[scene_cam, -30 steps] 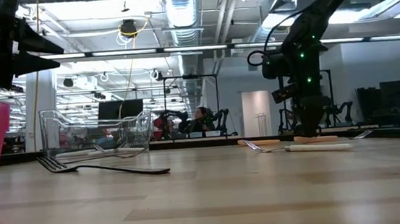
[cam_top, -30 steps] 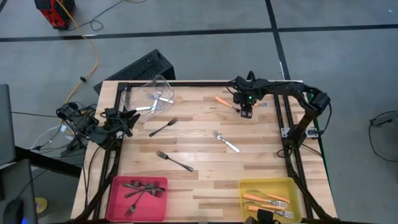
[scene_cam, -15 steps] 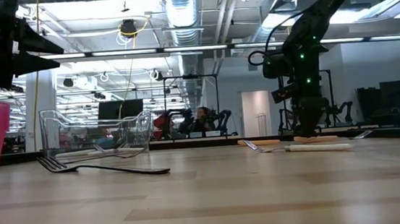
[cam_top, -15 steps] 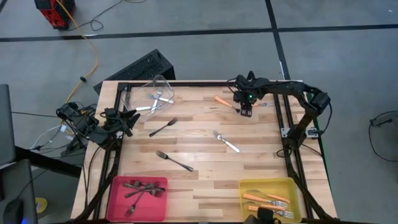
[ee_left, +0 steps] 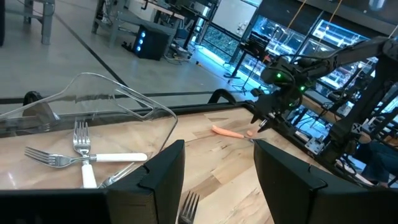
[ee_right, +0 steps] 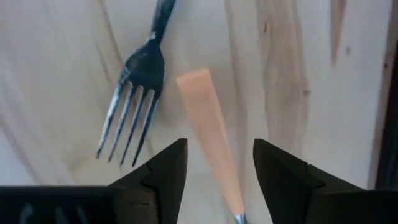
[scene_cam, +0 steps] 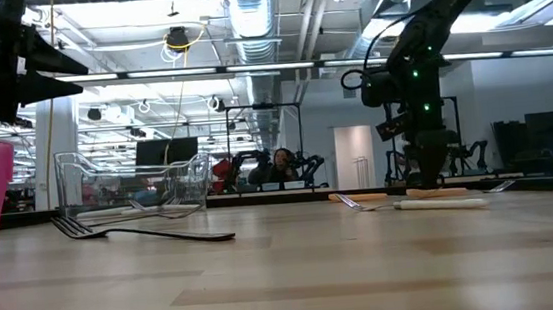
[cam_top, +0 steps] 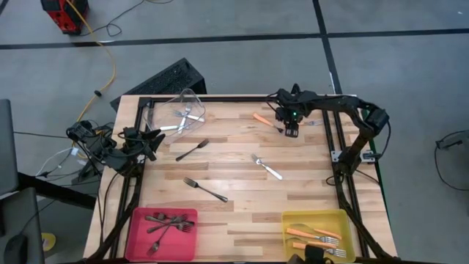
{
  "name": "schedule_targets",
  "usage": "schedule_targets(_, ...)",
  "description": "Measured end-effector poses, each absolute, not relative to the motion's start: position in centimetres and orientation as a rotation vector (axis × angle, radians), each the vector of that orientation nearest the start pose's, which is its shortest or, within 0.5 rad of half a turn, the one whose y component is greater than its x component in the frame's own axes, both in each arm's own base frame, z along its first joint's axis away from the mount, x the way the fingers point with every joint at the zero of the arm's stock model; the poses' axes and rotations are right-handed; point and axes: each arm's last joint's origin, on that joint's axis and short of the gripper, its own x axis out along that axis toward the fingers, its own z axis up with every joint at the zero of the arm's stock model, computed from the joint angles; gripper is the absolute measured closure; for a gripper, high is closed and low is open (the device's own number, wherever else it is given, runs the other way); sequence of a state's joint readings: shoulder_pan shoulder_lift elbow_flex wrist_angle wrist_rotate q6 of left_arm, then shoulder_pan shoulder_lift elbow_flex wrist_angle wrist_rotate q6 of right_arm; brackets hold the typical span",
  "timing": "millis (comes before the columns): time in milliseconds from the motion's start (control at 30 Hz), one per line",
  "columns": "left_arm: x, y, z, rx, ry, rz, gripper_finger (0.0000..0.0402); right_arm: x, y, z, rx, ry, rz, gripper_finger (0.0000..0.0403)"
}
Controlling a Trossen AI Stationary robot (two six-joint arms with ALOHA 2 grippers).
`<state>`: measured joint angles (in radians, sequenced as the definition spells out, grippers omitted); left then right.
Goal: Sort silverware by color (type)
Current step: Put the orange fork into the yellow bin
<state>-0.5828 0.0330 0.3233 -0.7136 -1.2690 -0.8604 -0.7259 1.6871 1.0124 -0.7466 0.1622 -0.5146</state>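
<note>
Right gripper [cam_top: 291,133] hangs low over the far right part of the wooden table [cam_top: 242,220], its two dark fingers [ee_right: 163,171] spread apart and holding nothing. Directly under it, between the fingers in the right wrist view, lies an orange-handled fork [ee_right: 208,124]: a flat, pale orange handle with a squared-off end, running down toward a silver neck. Just beside that handle lies the head of a second fork [ee_right: 138,81], four shiny silver tines fanning out from a dark neck. From above, the second fork's orange handle [cam_top: 262,118] shows as a short slanted bar just to the gripper's left.

Nearer the table's middle, in front of the gripper, a white-handled silver fork [cam_top: 265,166] lies at a slant. Farther off toward the other arm are two dark forks [cam_top: 192,149] [cam_top: 205,190], well apart from each other. The clear bin [cam_top: 176,111] at the far left corner holds pale-handled silver forks [ee_left: 84,155]. The pink bin [cam_top: 163,233] at the near edge holds several dark forks, and the yellow bin [cam_top: 317,235] holds orange-handled ones.

Left gripper [ee_left: 217,180] waits at the table's left edge beside the clear bin, fingers parted and empty.
</note>
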Motion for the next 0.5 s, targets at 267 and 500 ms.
schedule_targets(267,5.1,-0.1,20.8,-0.477,-0.047,0.727,0.0223,21.5,-21.0,18.8,0.110,1.542,-0.443,0.0236)
schedule_targets(500,5.1,-0.1,20.8,-0.479,-0.044,0.723,0.0223,20.3,-21.2,18.8,0.394,1.538,-0.811,0.0385)
